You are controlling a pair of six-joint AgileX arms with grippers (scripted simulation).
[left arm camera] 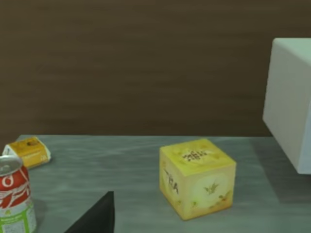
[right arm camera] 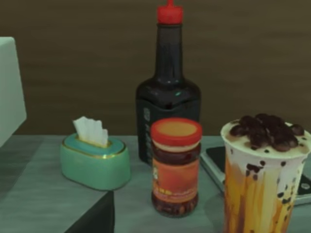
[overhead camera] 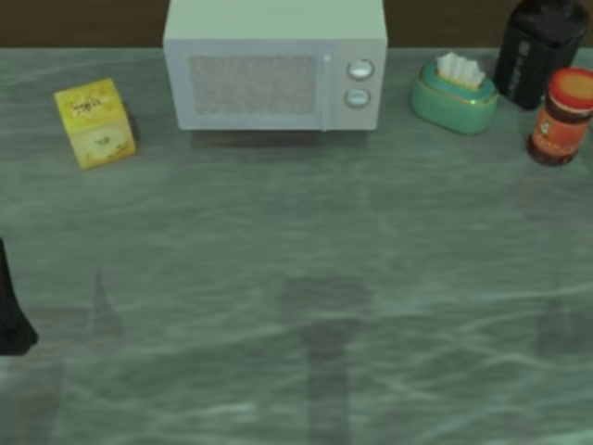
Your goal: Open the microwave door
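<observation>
The microwave [overhead camera: 275, 56] looks matt white, its door [overhead camera: 252, 85] window speckled grey mesh; the table [overhead camera: 296, 278] is smooth, marbled grey-green stone.

The microwave [overhead camera: 275, 60] and dark bottle [overhead camera: 540, 46] run past the top edge.

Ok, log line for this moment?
microwave door: closed | left claw: parked, table's left edge | right arm: out of top view | contact: none

White microwave [overhead camera: 275, 56], its microwave door [overhead camera: 252, 85] with a grey speckled mesh window, two silver-grey knobs [overhead camera: 359, 82]; yellow box [overhead camera: 94, 122] with printed motifs; mint-green tissue box [overhead camera: 453, 96] trimmed in gold; dark bottle [right arm camera: 168, 94] capped red; orange-labelled jar [right arm camera: 175, 166] with red lid; grey-green streaked tabletop [overhead camera: 296, 306]
</observation>
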